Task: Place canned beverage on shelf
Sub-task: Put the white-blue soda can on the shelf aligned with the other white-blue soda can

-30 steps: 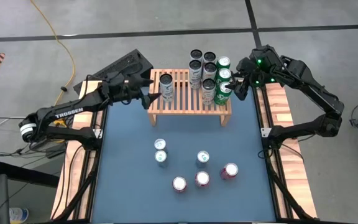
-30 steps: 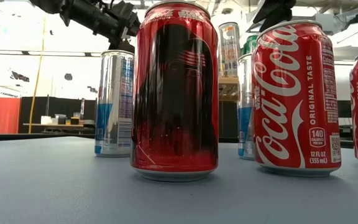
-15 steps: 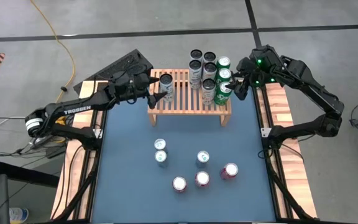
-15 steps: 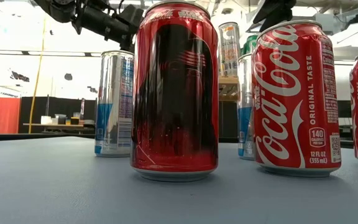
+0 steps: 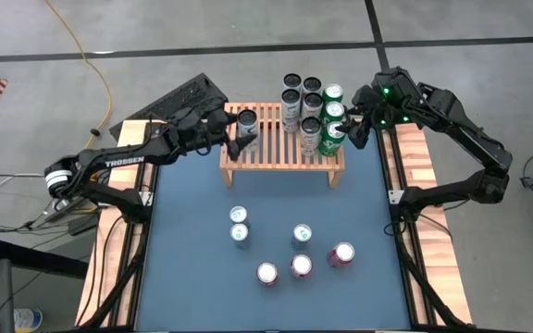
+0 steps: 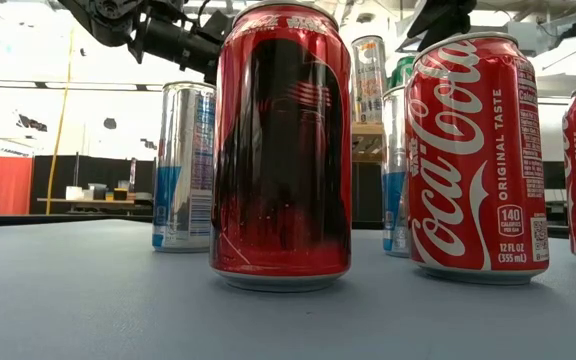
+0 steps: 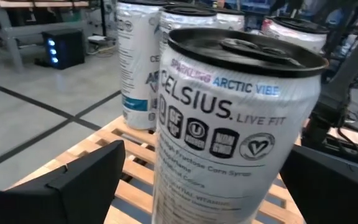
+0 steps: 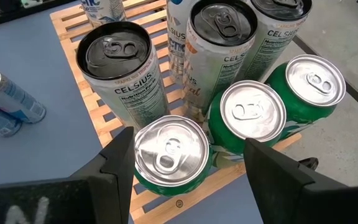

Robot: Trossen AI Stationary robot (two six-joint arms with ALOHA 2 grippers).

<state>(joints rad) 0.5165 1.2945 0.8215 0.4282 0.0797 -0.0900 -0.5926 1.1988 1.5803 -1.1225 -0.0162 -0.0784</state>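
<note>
I have the shelf (image 5: pixel 282 148) sitting at the far edge of the blue table (image 5: pixel 192 268), slats running front to back. On its left end stands a single Celsius can (image 5: pixel 246 129) — upright, black-topped, resting on the slats. My left gripper (image 5: pixel 233 139) is at that can with its jaws spread wide, one finger on either side; in the left wrist view the can (image 7: pixel 232 124) fills the space between the two dark fingers (image 7: pixel 73 180) and I see a gap on each side, so I read no grip there. The right end of the shelf carries a cluster of cans: tall Celsius ones (image 8: pixel 122 68) toward the middle and back, green cans (image 8: pixel 170 155) at the right edge. My right gripper (image 5: pixel 343 123) hovers at that edge above the front green cans, jaws partly open, clamping nothing that I can see. Nearer me on the table stand six loose cans — two slim blue-and-silver ones (image 5: pixel 239 225) together, one more (image 5: pixel 302 235) to their right, and three red cans (image 5: pixel 301 266) closest to the near edge.
</note>
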